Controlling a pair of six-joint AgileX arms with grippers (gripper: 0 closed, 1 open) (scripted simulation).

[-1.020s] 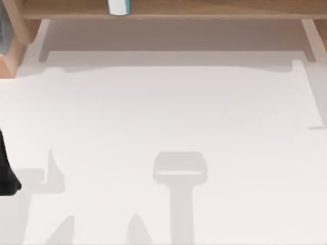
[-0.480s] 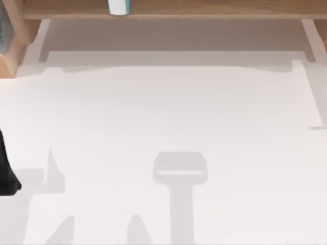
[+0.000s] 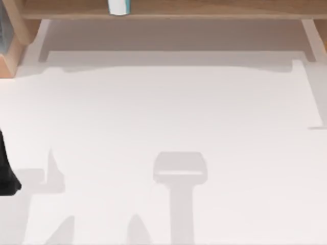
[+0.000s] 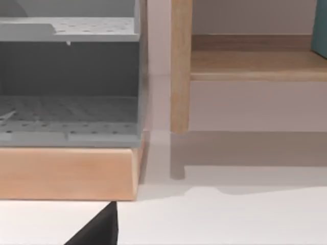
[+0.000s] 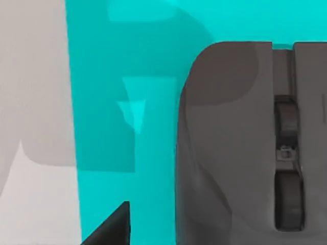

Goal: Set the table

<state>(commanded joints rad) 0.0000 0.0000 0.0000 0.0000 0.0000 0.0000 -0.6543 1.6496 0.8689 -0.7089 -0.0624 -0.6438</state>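
Here the table [image 3: 168, 107] lies flat, long axis running left-right; both arms' jaws cannot be told

Even, bright light is falling on the white surface [image 3: 168, 107] from above, leaving no glare. Soft grey shadows are lying across its near part in the top view, one shaped like a broad head on a stem, others as narrow points. The wooden shelf frame [image 3: 168, 11] is casting a pale band of shade along the far edge. All pictures are looking slightly soft, with edges blurring. In the right wrist view, faint shade is darkening a turquoise sheet [image 5: 133, 102].
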